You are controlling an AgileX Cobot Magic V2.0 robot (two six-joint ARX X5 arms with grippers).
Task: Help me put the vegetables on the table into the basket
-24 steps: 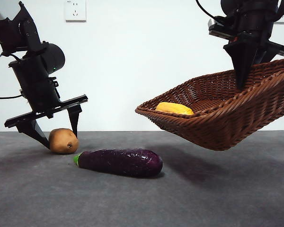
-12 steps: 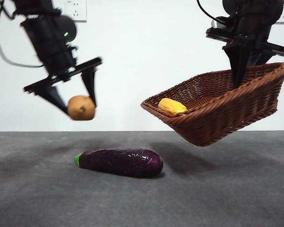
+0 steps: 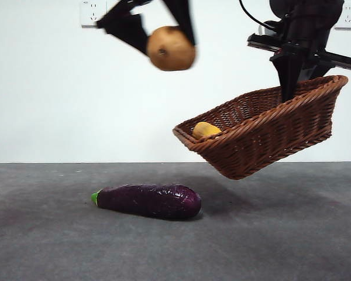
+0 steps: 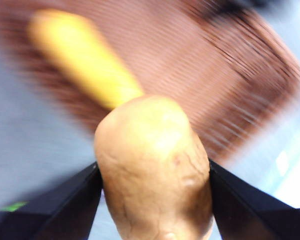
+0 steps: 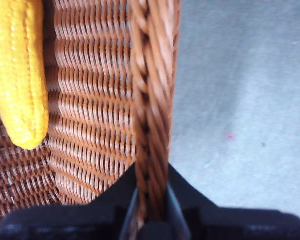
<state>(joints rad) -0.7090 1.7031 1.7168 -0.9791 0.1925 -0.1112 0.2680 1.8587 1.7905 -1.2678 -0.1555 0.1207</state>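
Note:
My left gripper (image 3: 167, 36) is high at the top of the front view, shut on the brown potato (image 3: 171, 48), which fills the left wrist view as potato (image 4: 155, 170) between the black jaws. My right gripper (image 3: 288, 88) is shut on the braided rim (image 5: 150, 125) of the wicker basket (image 3: 263, 137) and holds it tilted in the air. The yellow corn cob (image 3: 206, 129) lies inside at the low end, also seen as corn (image 5: 17, 75). The purple eggplant (image 3: 147, 201) lies on the grey table (image 3: 281, 240), below and left of the basket.
A white wall stands behind the table, with a socket (image 3: 92, 13) at the upper left. The basket's shadow falls on the table beneath it, right of the eggplant.
The left gripper has lifted the potato from the table up and to the right, toward the basket. The basket has shifted slightly while still held tilted.

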